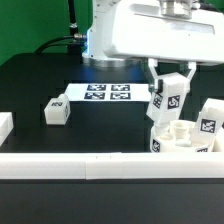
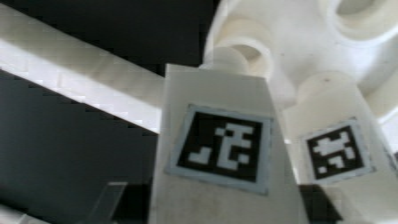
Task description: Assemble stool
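Note:
My gripper (image 1: 169,88) is shut on a white blocky stool leg (image 1: 167,101) with a black-and-white tag and holds it upright just above the round white seat (image 1: 176,139) at the exterior view's right. A second leg (image 1: 208,124) stands on the seat's right side. A third leg (image 1: 57,110) lies loose on the black table at the left. In the wrist view the held leg (image 2: 222,140) fills the middle between the jaws of my gripper (image 2: 249,208), with the seat's holes (image 2: 262,52) beyond it.
The marker board (image 1: 108,93) lies flat behind the middle of the table. A long white rail (image 1: 90,167) runs along the front edge, and another white rail piece (image 1: 5,125) sits at the left edge. The rail also shows in the wrist view (image 2: 80,55).

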Tool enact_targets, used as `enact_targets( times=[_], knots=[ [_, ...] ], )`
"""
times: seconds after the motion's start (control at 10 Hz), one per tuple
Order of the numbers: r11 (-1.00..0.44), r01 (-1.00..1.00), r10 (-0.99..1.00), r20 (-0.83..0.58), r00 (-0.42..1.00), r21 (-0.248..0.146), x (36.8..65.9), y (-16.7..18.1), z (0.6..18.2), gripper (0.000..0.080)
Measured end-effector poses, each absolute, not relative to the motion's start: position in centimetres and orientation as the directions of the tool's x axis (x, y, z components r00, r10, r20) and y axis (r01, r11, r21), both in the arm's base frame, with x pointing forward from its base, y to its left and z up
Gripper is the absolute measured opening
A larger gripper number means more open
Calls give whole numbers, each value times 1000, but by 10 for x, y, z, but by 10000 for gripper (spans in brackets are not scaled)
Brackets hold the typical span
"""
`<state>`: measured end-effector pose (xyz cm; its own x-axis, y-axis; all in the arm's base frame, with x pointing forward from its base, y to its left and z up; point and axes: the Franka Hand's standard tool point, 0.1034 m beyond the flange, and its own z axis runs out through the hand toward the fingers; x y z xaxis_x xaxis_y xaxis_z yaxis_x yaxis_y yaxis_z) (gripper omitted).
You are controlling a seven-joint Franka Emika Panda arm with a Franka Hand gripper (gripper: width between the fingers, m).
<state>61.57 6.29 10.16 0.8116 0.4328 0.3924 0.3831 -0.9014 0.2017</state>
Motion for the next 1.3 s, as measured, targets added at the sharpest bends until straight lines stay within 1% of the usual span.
enact_targets(
  times=[0.3,1.3],
  knots=[
    [-900,388,436,390,811,200,615,66,100,325],
    [-896,397,443,380,812,198,610,69,86,325]
  ],
)
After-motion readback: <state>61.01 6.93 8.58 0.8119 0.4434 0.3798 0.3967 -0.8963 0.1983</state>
